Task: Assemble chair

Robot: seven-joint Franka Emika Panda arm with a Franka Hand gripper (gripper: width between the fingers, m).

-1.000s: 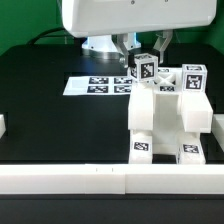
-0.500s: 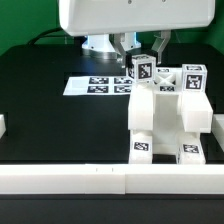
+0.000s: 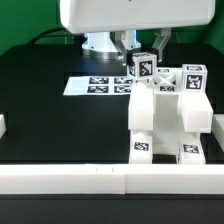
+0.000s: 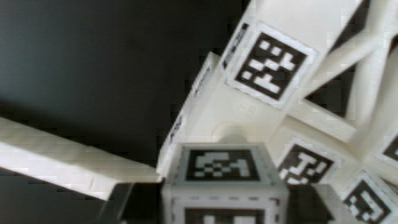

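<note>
The partly joined chair (image 3: 165,118) stands at the exterior view's right: a chunky white block on two tagged feet, with tagged parts on top. Just above its back edge hangs a small white tagged piece (image 3: 146,67), and my gripper (image 3: 145,60) is shut on it from above. In the wrist view the same tagged piece (image 4: 217,168) sits between my dark fingers (image 4: 139,203), with the gripper (image 4: 228,205) closed on its sides. Beyond it I see the chair's white struts and tags (image 4: 270,62). How the piece meets the chair below is hidden.
The marker board (image 3: 96,86) lies flat on the black table behind and to the exterior view's left of the chair. A white rail (image 3: 90,178) runs along the front edge, and a white wall (image 3: 214,125) stands against the chair's right side. Another tagged part (image 3: 192,78) tops the chair.
The held tagged piece and my gripper have barely moved. The chair has stayed put.
</note>
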